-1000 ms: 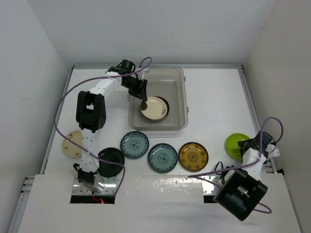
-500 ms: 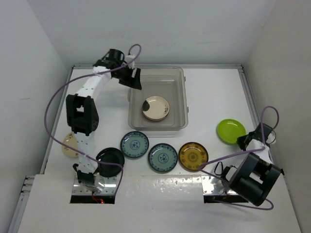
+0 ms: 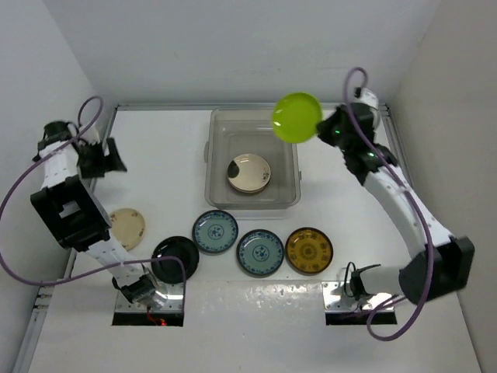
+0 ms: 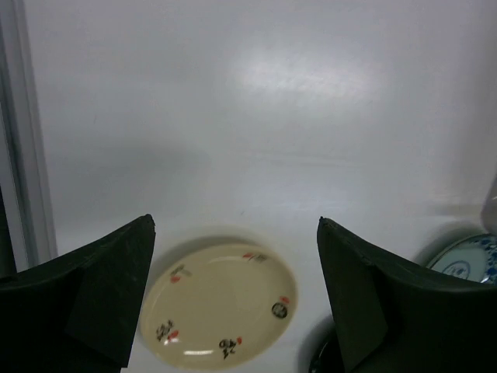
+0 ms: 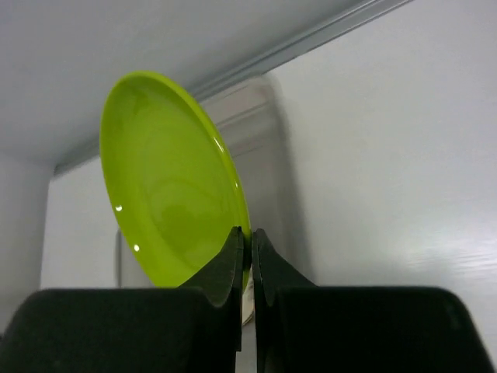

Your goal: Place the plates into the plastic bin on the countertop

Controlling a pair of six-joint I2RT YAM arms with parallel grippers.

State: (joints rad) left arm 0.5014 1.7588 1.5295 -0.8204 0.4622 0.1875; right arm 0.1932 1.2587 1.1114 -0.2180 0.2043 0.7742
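The lime green plate (image 3: 297, 117) hangs tilted above the back right corner of the plastic bin (image 3: 289, 148), and my right gripper (image 3: 321, 130) is shut on its rim. In the right wrist view the fingers pinch the edge of the lime green plate (image 5: 167, 183). A cream plate with a dark spot (image 3: 248, 173) lies inside the bin. My left gripper (image 3: 107, 158) stands open and empty at the far left of the countertop (image 3: 163, 155). In the left wrist view a cream plate (image 4: 221, 303) lies below the open left gripper (image 4: 235, 224).
A cream plate (image 3: 126, 228), a black plate (image 3: 175, 259), two blue-green plates (image 3: 215, 231) (image 3: 260, 252) and an amber plate (image 3: 309, 250) lie along the front of the countertop. White walls close in the left, back and right sides.
My left arm swung from the bin to the far left and its jaws opened. My right gripper shut on the lime plate and carried it from the right edge up over the bin.
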